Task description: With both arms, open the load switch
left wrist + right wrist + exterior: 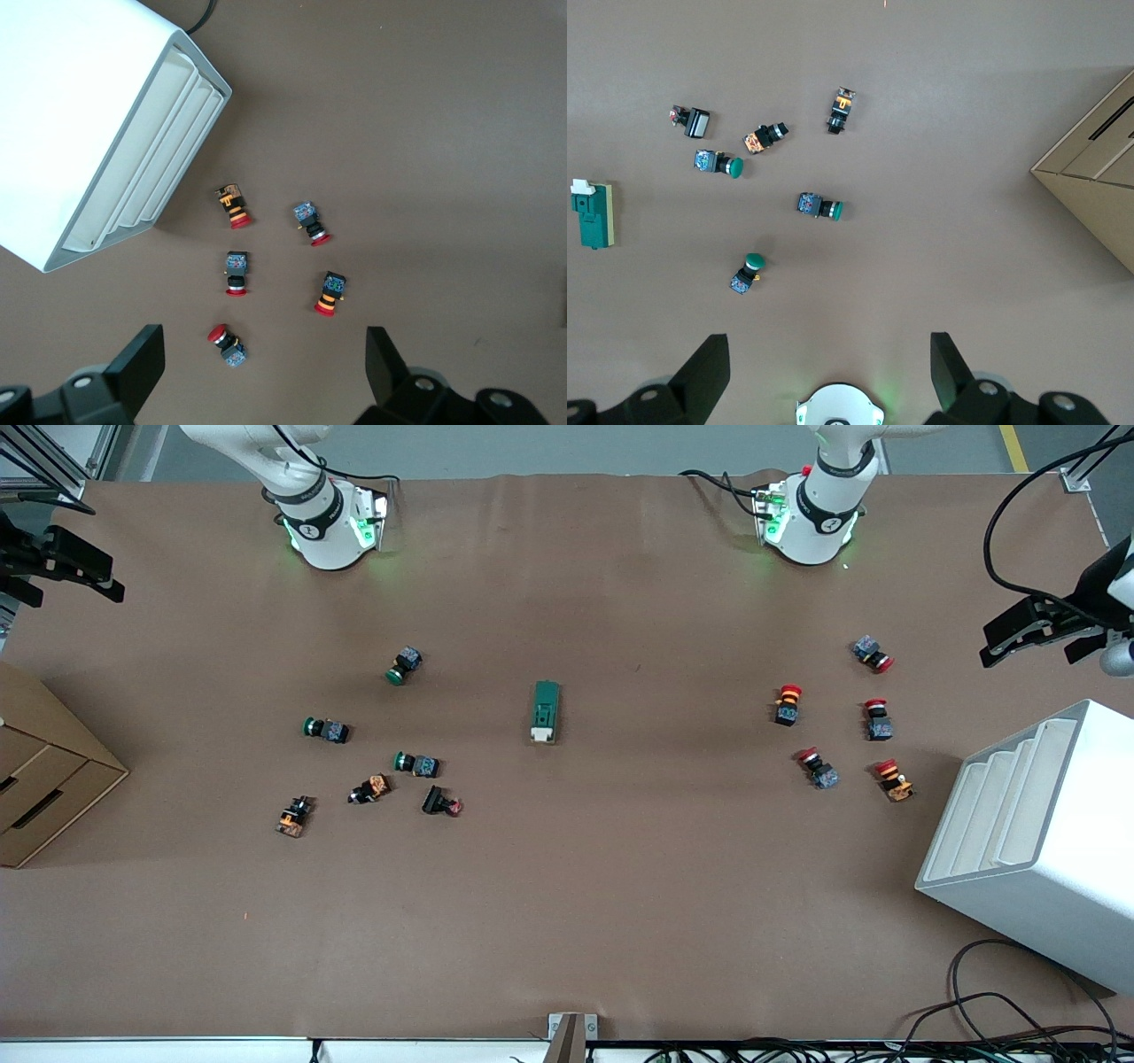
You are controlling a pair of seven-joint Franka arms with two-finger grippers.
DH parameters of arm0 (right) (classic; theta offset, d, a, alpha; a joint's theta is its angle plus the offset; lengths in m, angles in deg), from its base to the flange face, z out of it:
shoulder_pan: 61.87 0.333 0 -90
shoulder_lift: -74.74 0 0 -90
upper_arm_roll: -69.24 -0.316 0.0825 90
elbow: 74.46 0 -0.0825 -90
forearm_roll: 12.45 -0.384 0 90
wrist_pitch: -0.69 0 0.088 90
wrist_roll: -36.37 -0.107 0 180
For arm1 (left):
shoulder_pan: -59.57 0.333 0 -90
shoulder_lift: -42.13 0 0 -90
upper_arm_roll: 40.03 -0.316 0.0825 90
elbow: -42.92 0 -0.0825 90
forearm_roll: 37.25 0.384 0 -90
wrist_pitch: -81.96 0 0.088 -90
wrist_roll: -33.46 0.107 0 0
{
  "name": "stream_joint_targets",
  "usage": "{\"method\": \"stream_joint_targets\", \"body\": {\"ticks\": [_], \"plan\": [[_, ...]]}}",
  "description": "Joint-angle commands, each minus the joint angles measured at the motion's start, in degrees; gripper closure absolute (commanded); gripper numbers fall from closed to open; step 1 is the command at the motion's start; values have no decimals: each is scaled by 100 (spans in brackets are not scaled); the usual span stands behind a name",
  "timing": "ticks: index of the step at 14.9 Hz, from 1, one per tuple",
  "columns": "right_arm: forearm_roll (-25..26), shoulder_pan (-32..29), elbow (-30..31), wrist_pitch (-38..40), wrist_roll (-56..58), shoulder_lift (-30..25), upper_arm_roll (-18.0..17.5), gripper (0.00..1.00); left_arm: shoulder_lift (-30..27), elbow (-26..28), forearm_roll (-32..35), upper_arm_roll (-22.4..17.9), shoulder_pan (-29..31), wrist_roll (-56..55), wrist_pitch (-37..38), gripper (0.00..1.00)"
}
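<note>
Load switch (545, 711): we see it lying flat near the middle of the tabletop (567, 921), between the two arms' ends, its white tab on the end nearer the front camera; nothing touches it.

Left claw (266, 372): up in the air over the red push buttons (275, 266), fingers (142, 359) spread wide apart, nothing between them.

Right claw (830, 367): also raised, over the bare tabletop at the right arm's end, close to that arm's base (840, 407) — fingers (707, 365) apart and empty.

Both arms: we find them drawn up high and well apart from the load switch; the right waits at its own end, the left is moving.

Red push buttons: five of them, scattered toward the left arm's end, lying on their sides.

Green push buttons (376, 722): three green-capped ones toward the right arm's end, with three more small parts (368, 802) nearer the front camera — orange and dark, possibly switch bodies, though we cannot make them out.

White rack (1036, 841): slotted, at the left arm's end, just beside the red push buttons.

Cardboard box (44, 779): at the right arm's end of the tabletop.
</note>
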Motion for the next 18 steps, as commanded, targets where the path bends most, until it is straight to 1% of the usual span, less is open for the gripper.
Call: {"method": "stream_joint_targets", "body": {"ticks": [1, 3, 4, 7, 9, 11, 13, 15, 16, 18], "plan": [[-12, -54, 25, -1, 4, -56, -38, 0, 69, 231, -49, 298, -199, -327, -457, 0], [31, -45, 25, 16, -5, -38, -38, 0, 68, 556, -75, 719, -208, -915, -836, 0], [32, -45, 25, 8, -5, -30, -38, 0, 51, 740, -101, 999, -208, -1222, -1082, 0], [41, -28, -80, -19, 4, -12, -38, 0, 86, 1285, -40, 1870, -226, -2969, -1829, 0], [49, -45, -125, -19, 13, 14, -38, 0, 112, 1811, -5, 2423, -235, -3911, -2416, 0], [32, -63, -142, -28, 13, 41, -38, 0, 112, 2392, 135, 2925, -235, -4274, -3286, 1], [49, -80, -160, -36, -31, 76, -38, 0, 217, 2797, 425, 3312, -331, -4398, -3990, 2], [32, -98, -212, -45, -66, 111, -29, 0, 305, 3053, 924, 3358, -654, -4485, -4326, 2], [23, -98, -230, -63, -58, 120, -29, 0, 375, 3132, 1179, 3366, -865, -4721, -4414, 2], [75, -98, -230, -220, -14, 268, -20, 0, 699, 3150, 1767, 3358, -1304, -5676, -4555, 2]]}}
